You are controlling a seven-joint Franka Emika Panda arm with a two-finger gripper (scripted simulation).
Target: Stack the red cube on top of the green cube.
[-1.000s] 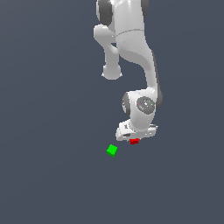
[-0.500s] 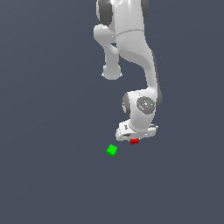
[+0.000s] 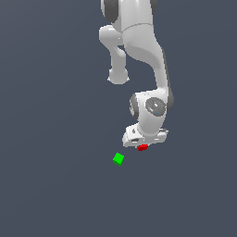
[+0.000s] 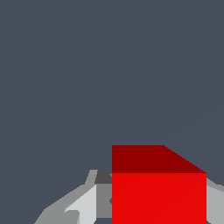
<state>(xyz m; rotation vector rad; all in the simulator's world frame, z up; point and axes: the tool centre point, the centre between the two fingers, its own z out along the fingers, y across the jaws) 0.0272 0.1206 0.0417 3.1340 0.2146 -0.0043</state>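
Note:
The red cube (image 3: pixel 142 147) sits just under the white hand, between the fingertips of my gripper (image 3: pixel 143 146). In the wrist view the red cube (image 4: pixel 158 192) fills the gap of the gripper (image 4: pixel 157 208), and the grey fingers (image 4: pixel 85 203) press against both of its sides, so the gripper is shut on it. The green cube (image 3: pixel 118 159) lies on the floor a short way toward the exterior view's left of the red one, slightly nearer the camera and apart from it. The green cube does not show in the wrist view.
The white arm (image 3: pixel 148 60) rises above the hand toward the top of the exterior view. A flat dark grey floor (image 3: pixel 55 185) surrounds both cubes.

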